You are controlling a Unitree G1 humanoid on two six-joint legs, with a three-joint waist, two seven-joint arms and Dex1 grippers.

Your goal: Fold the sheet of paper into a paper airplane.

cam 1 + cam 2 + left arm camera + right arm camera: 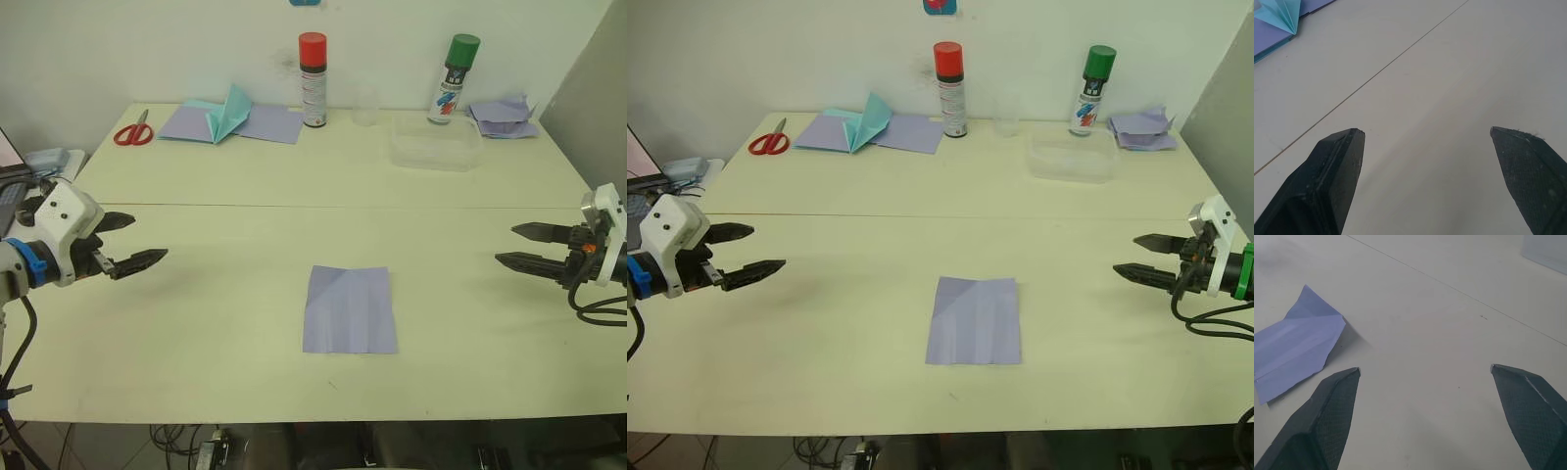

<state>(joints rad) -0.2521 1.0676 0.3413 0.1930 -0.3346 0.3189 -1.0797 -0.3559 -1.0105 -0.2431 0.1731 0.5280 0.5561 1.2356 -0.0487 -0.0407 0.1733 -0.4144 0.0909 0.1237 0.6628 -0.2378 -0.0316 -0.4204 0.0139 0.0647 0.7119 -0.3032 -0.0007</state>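
Looks like a lab or test room set up as a paper-craft bench. Plain pale table [245,323] pushed against a bare white wall [147,49]. Along the back: red scissors [133,132], stacked lavender and teal paper [230,119], two spray cans, red cap [313,80] and green cap [455,78], a clear plastic tub [436,144]. Loose cables [181,446] run under the table edge, and some equipment [44,160] sits off its left end.

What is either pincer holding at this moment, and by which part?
Nothing. The left pincer and right pincer are both open over bare table, apart from the sheet of paper lying between them.
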